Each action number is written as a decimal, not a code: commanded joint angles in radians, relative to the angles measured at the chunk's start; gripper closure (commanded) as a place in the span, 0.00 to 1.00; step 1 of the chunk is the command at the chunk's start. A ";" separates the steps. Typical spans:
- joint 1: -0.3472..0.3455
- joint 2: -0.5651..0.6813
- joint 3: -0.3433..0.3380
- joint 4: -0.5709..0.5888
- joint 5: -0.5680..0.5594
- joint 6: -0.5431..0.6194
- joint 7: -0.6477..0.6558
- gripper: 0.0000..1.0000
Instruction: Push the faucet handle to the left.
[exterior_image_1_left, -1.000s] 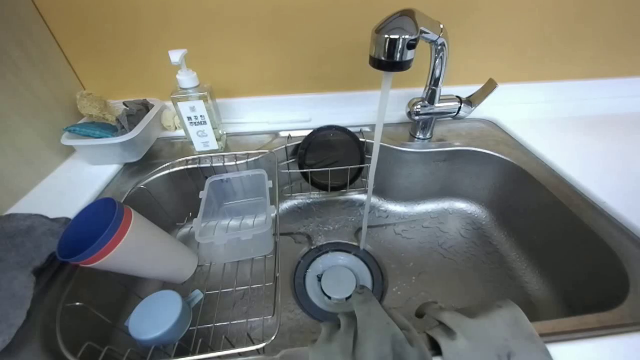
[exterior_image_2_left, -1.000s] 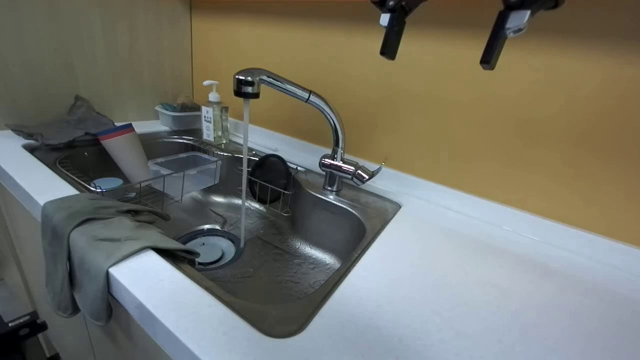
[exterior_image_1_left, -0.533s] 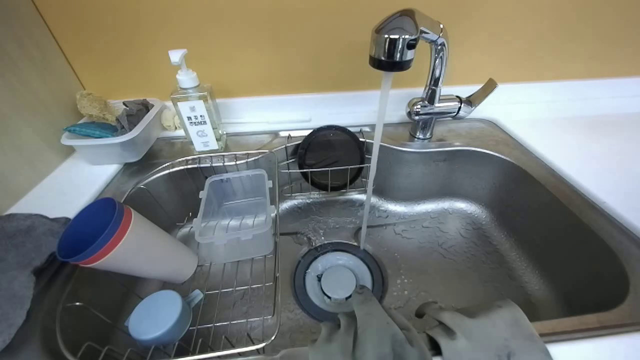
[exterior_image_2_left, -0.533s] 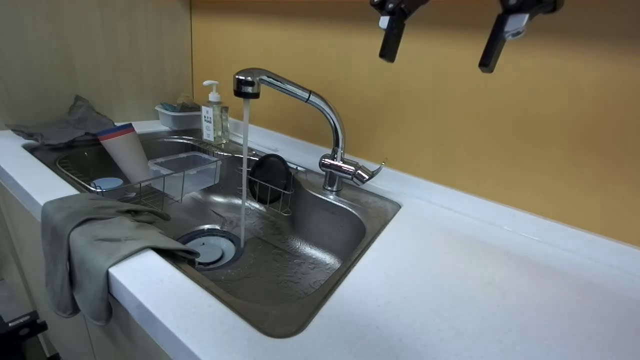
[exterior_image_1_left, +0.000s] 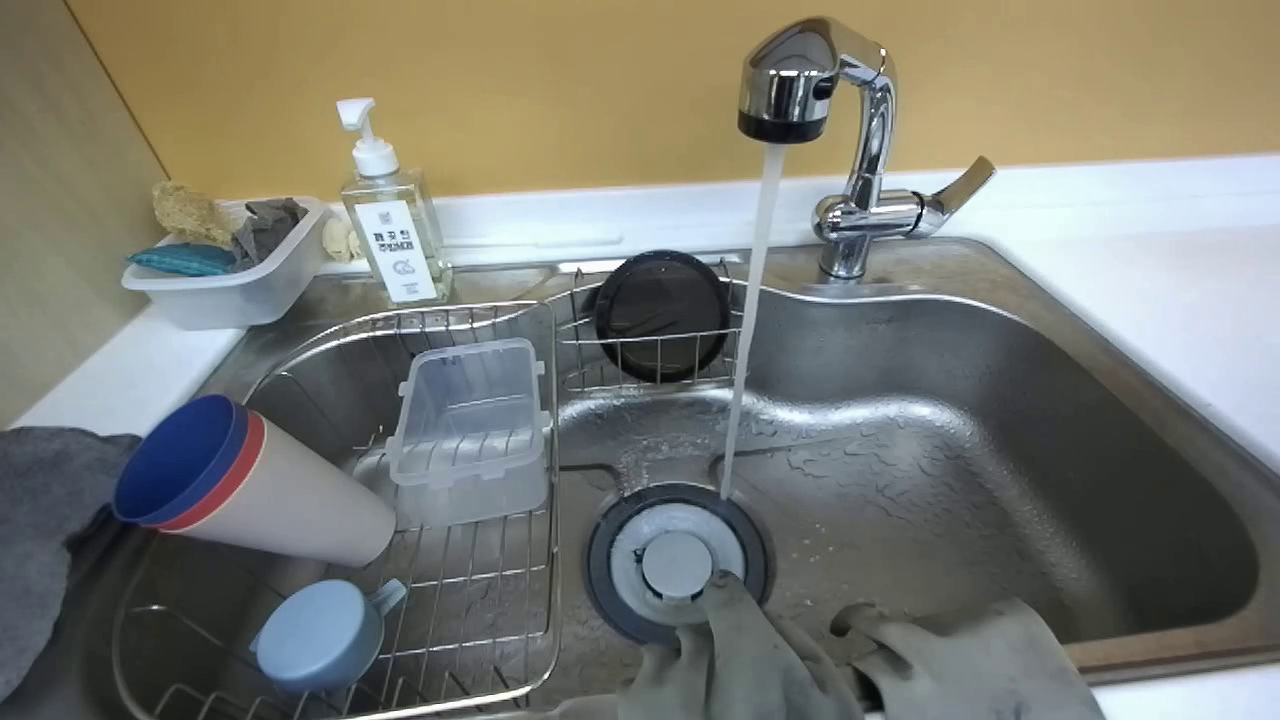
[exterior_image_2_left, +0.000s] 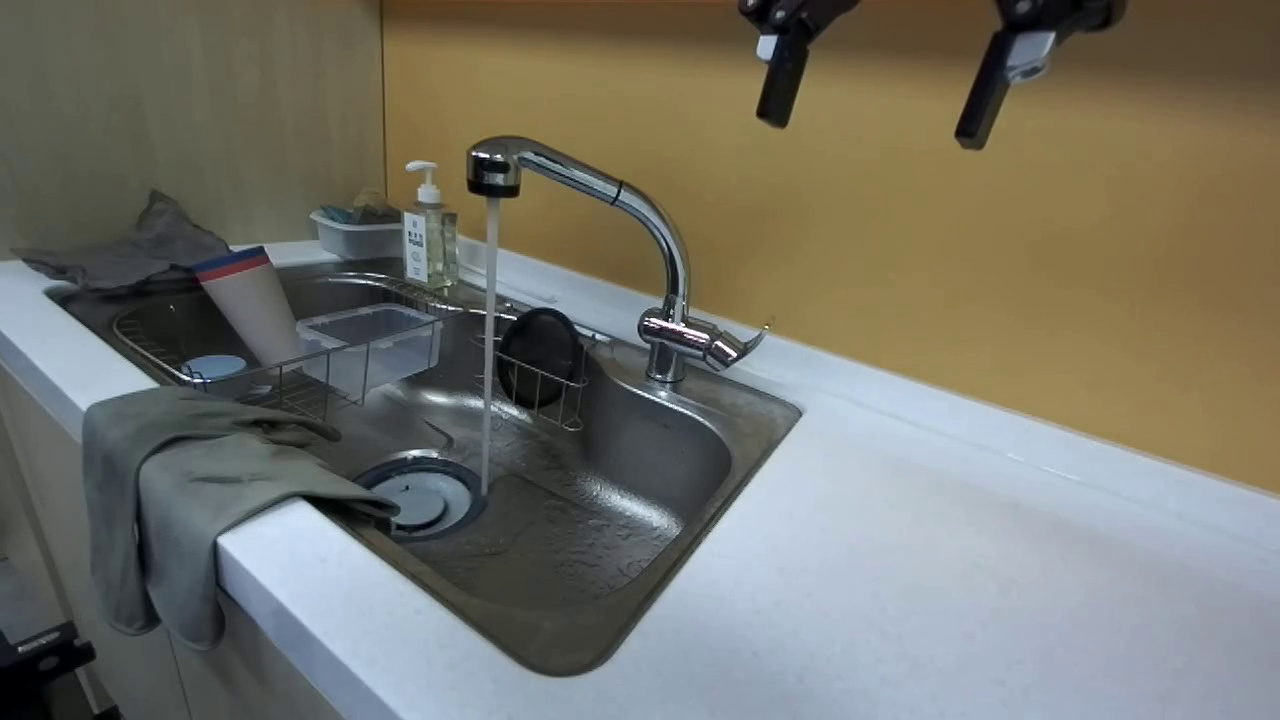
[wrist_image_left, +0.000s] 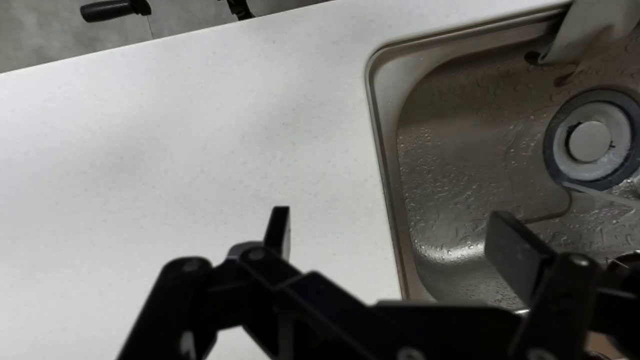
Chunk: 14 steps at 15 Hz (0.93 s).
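The faucet handle (exterior_image_1_left: 966, 187) is a short flat chrome lever angled up and to the right from the faucet's body (exterior_image_1_left: 870, 214). It also shows in an exterior view (exterior_image_2_left: 754, 341), pointing right toward the wall. Water runs from the chrome spout head (exterior_image_1_left: 790, 90) into the sink. My gripper (exterior_image_2_left: 872, 132) is open and empty. It hangs above and to the right of the handle, touching nothing. In the wrist view my gripper (wrist_image_left: 391, 215) has its fingers wide apart over the sink's edge and the counter. The handle is not visible in the wrist view.
The sink (exterior_image_1_left: 1120, 400) holds a wire rack (exterior_image_1_left: 555, 600) with cups and a plastic box (exterior_image_1_left: 470, 430). A soap bottle (exterior_image_1_left: 400, 240) stands behind it. Grey rubber gloves (exterior_image_2_left: 220, 470) drape over the front edge. The white counter (exterior_image_2_left: 900, 550) lies right of the sink.
My gripper has moved slightly downward in an exterior view, staying open. The handle has not moved, and the water keeps running.
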 joint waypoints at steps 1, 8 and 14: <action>0.029 0.063 0.008 -0.020 0.070 0.188 -0.002 0.00; 0.076 0.182 0.054 -0.055 0.165 0.372 -0.054 0.00; 0.084 0.227 0.067 -0.085 0.182 0.512 -0.035 0.00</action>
